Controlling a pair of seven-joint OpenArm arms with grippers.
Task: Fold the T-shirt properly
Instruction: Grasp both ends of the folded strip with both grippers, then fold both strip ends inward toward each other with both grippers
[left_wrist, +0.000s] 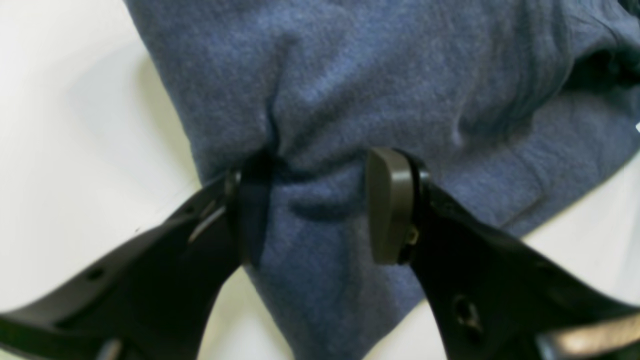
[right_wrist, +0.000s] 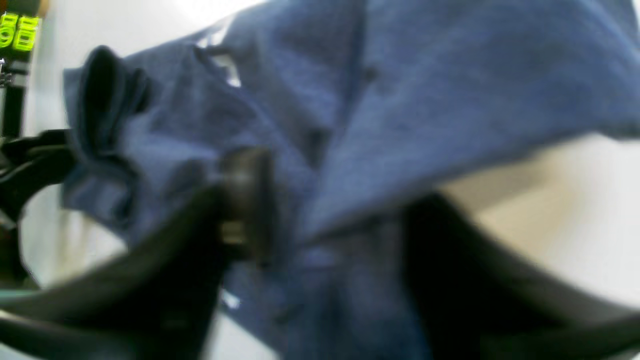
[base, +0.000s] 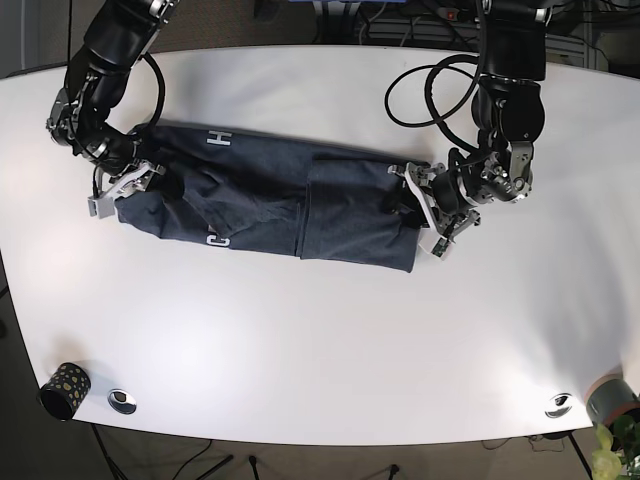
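Observation:
A dark blue T-shirt (base: 260, 195) lies stretched out sideways across the white table (base: 320, 340), partly folded, with white letters (base: 218, 137) showing. My left gripper (base: 425, 210) is at the shirt's right end. In the left wrist view the gripper (left_wrist: 317, 210) has bunched blue cloth (left_wrist: 375, 75) between its part-open fingers (left_wrist: 390, 205). My right gripper (base: 120, 190) is at the shirt's left end. The right wrist view is blurred; there the gripper (right_wrist: 340, 215) has shirt cloth (right_wrist: 425, 75) running between its fingers (right_wrist: 245, 200), lifted a little off the table.
A black dotted cup (base: 62, 388) stands at the front left edge beside a metal fitting (base: 121, 401). Another fitting (base: 558, 404) and a grey cup (base: 612, 398) are at the front right. Black cables (base: 430, 90) loop behind the left arm.

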